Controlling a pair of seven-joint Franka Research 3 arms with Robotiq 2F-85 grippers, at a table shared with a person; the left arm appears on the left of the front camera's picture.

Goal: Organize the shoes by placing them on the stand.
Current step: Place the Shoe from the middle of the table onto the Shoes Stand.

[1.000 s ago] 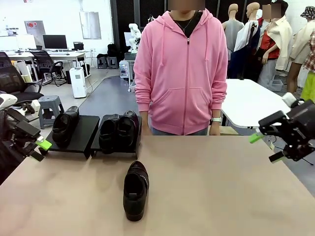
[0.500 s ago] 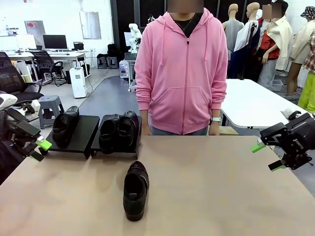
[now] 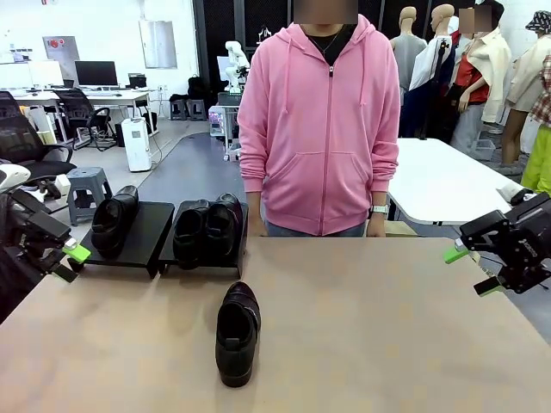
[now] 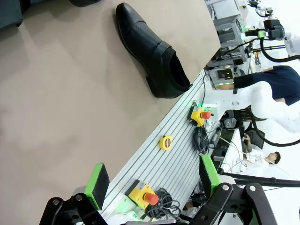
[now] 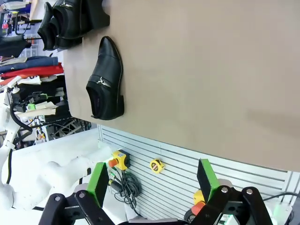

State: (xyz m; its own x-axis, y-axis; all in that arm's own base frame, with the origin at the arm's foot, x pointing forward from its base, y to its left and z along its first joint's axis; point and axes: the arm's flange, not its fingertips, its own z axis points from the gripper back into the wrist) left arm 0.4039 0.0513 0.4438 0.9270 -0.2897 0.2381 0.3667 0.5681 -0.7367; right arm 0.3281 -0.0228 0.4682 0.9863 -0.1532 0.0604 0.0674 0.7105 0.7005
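Black stand (image 3: pixel 146 234) with three shoes (image 3: pixel 205 228)

Front view: right arm (image 3: pixel 525 245) cut by the right frame edge; left arm (image 3: pixel 21 241) cut by the left edge. On the stand (image 3: pixel 142 237), upper left, the paired shoes (image 3: pixel 207 228) overlap, the nearer hiding part of the other. Left wrist view: stand corner (image 4: pixel 9 14) cropped at the upper left. Right wrist view: shoes on the stand (image 5: pixel 65 18) cropped by the top edge, their number indeterminable
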